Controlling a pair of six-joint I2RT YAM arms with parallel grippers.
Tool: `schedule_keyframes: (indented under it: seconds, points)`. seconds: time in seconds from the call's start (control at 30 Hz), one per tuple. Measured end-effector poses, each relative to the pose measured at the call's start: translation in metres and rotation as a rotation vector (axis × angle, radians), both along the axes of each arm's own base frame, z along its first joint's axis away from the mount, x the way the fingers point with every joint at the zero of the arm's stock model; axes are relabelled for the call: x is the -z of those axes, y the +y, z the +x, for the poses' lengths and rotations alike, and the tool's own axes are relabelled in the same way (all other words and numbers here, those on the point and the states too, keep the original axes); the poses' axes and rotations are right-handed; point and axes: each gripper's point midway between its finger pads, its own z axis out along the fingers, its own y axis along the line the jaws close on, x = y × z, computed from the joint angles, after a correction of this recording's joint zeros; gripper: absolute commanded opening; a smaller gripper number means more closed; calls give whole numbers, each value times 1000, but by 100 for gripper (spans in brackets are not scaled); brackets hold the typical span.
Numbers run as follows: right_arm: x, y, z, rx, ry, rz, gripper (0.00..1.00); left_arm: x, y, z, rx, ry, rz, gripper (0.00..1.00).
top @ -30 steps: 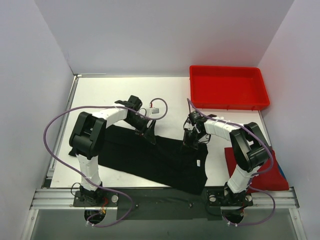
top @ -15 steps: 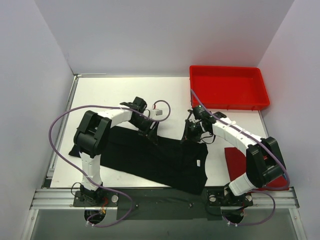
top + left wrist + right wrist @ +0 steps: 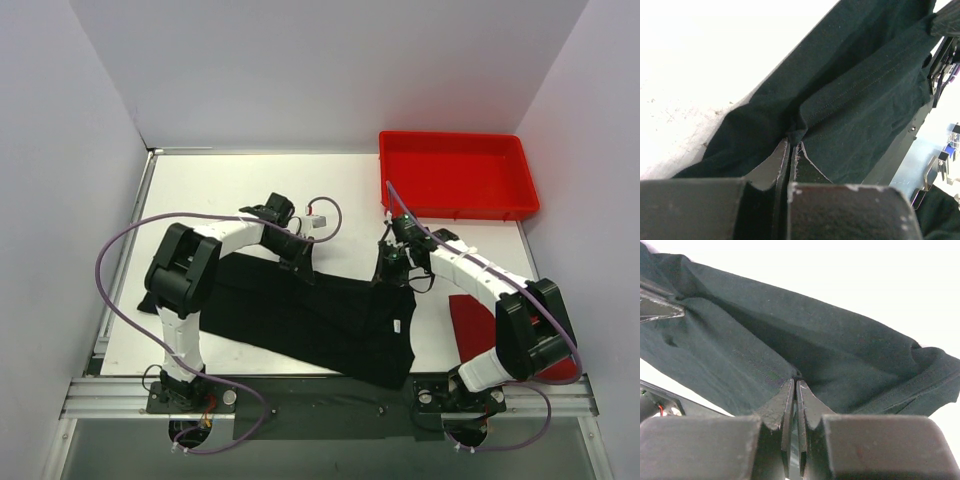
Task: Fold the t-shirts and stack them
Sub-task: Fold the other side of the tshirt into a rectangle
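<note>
A large black t-shirt [image 3: 300, 315] lies spread across the near middle of the white table. My left gripper [image 3: 302, 268] is shut on its far edge at the left; in the left wrist view [image 3: 792, 137] the cloth [image 3: 860, 95] bunches between the jaw tips. My right gripper [image 3: 390, 275] is shut on the same far edge further right, and the right wrist view [image 3: 797, 377] shows the black fabric [image 3: 765, 340] pinched at the tips. A red t-shirt [image 3: 475, 322] lies at the near right, partly hidden under the right arm.
A rigid red tray [image 3: 455, 172] stands at the back right corner. White walls close in the table on three sides. A metal rail [image 3: 320, 390] with both arm bases runs along the near edge.
My left gripper has closed on the black t-shirt's far edge. The right arm has stretched out, moving its shut gripper slightly right and away with the cloth.
</note>
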Motion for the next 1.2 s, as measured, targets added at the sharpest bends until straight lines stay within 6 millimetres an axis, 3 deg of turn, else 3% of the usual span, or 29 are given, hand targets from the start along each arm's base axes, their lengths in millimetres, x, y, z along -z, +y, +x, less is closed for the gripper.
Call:
schedule_keyframes:
  seconds: [0.17, 0.2, 0.23, 0.3, 0.33, 0.4, 0.43, 0.47, 0.63, 0.7, 0.73, 0.8, 0.83, 0.87, 0.9, 1.0, 1.07, 1.2]
  points:
    - [10, -8, 1, 22, -13, -15, 0, -3, -2, -5, 5, -31, -19, 1]
    - [11, -10, 2, 28, -17, -19, 0, -1, -2, -5, 5, -37, -16, 9]
    - [12, -10, 4, 31, -23, -19, 0, 2, -2, -5, 4, -49, -5, 27]
    - [11, -10, 9, 34, -40, -16, 0, 6, -2, -4, 5, -64, 8, 51]
    - [11, -10, 11, 34, -48, -18, 0, 7, -1, -2, 2, -74, 16, 58]
    - [14, -11, 13, 28, -53, -23, 12, 10, 0, 3, -7, -97, 33, 62]
    - [16, -11, 13, 23, -51, -27, 29, 8, 0, 3, -8, -99, 30, 62]
    - [18, -11, 13, 18, -48, -31, 37, 7, 1, 5, -11, -110, 33, 63]
    - [13, -19, 17, -9, -54, -94, 45, -5, 6, 13, -16, -177, 47, 72]
    - [0, -22, 26, -17, -87, -118, 43, -15, 11, 18, -23, -212, 50, 73]
    - [-8, -21, 30, -23, -109, -121, 36, -21, 12, 22, -28, -226, 48, 74]
    - [-25, -18, 34, -40, -162, -119, 20, -34, 13, 29, -32, -259, 36, 70]
    - [-32, -14, 32, -56, -185, -108, 13, -41, 12, 32, -34, -277, 27, 54]
    - [-39, -6, 28, -80, -201, -89, 2, -47, 11, 34, -33, -291, 18, 45]
    - [-44, 4, 21, -114, -207, -60, 0, -51, 9, 34, -29, -299, 9, 28]
    - [-44, 33, -3, -189, -171, 45, 0, -57, -5, 21, 11, -287, -31, 3]
    - [-27, 40, -25, -213, -101, 93, 0, -54, -17, 10, 39, -271, -62, 0]
    - [20, 24, -67, -188, 88, 72, 0, -23, -19, -16, 75, -202, -51, 0]
